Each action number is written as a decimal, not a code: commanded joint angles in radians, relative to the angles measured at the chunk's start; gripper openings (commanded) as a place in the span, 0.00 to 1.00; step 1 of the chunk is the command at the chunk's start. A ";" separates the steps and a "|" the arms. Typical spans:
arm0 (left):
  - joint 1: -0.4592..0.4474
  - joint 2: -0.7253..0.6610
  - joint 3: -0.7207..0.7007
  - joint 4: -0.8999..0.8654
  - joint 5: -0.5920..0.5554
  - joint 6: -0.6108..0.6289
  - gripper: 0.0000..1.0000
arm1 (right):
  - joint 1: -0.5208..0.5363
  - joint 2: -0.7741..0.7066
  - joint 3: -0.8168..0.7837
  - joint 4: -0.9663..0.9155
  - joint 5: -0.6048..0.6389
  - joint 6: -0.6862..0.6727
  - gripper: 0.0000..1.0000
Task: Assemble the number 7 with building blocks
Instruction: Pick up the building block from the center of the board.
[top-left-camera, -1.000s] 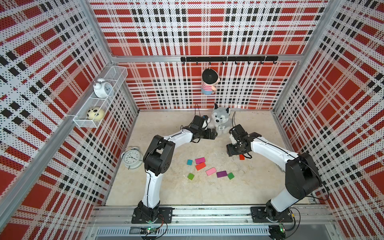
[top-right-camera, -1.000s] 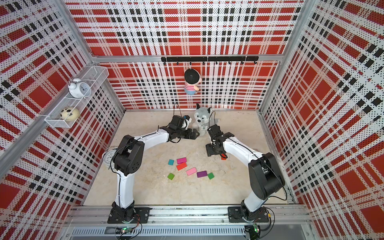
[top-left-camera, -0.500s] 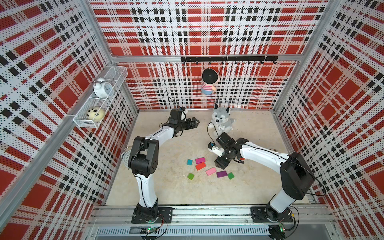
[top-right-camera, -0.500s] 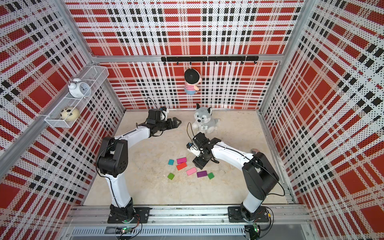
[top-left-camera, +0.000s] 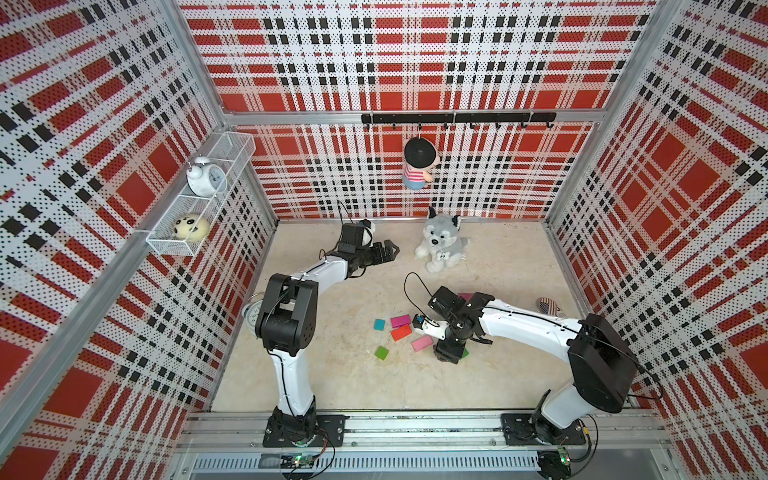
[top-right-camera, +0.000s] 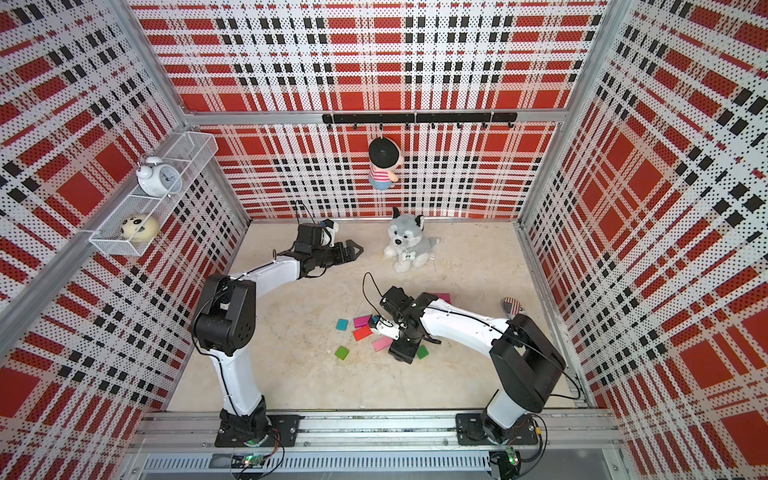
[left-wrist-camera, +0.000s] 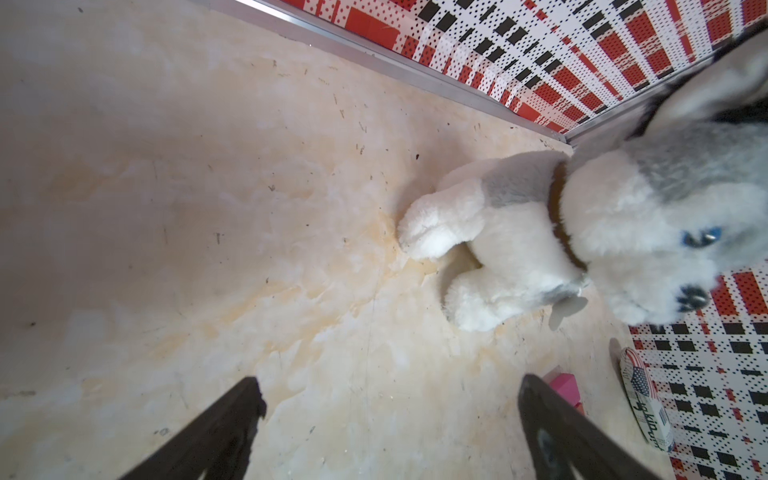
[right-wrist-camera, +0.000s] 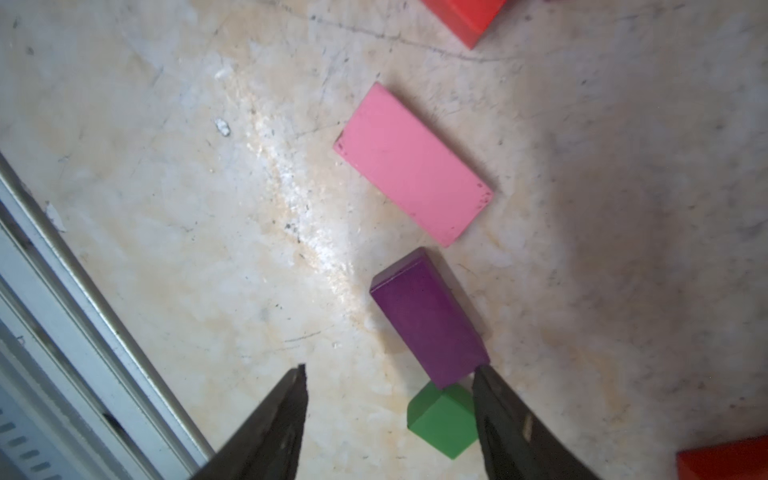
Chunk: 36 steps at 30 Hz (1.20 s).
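Right gripper (right-wrist-camera: 389, 369) had swung toward 7 o'clock, half-open and empty, by the purple block (right-wrist-camera: 428, 320); pink block (top-left-camera: 422, 343) lay 8-to-2 o'clock; left gripper (top-left-camera: 392, 251) gaped wide.

Item 1: flag-printed object (left-wrist-camera: 642, 409), by the floor's edge at 3 o'clock in a top view (top-left-camera: 548, 306). Dark lettering below a stars-and-stripes print, possibly "skip", partly cut off.
Item 2: alarm clock (top-left-camera: 206, 179), wall shelf at 10 o'clock. Dial numerals too small to read.
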 joint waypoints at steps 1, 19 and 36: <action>-0.006 -0.044 -0.018 0.018 0.001 -0.006 0.98 | 0.012 -0.004 -0.008 0.016 0.027 -0.020 0.67; -0.012 -0.036 -0.005 0.024 -0.001 -0.007 0.98 | 0.012 0.101 0.048 0.036 0.116 -0.082 0.62; 0.000 -0.058 -0.048 0.041 -0.005 -0.008 0.98 | 0.020 0.161 0.045 0.022 0.144 -0.103 0.56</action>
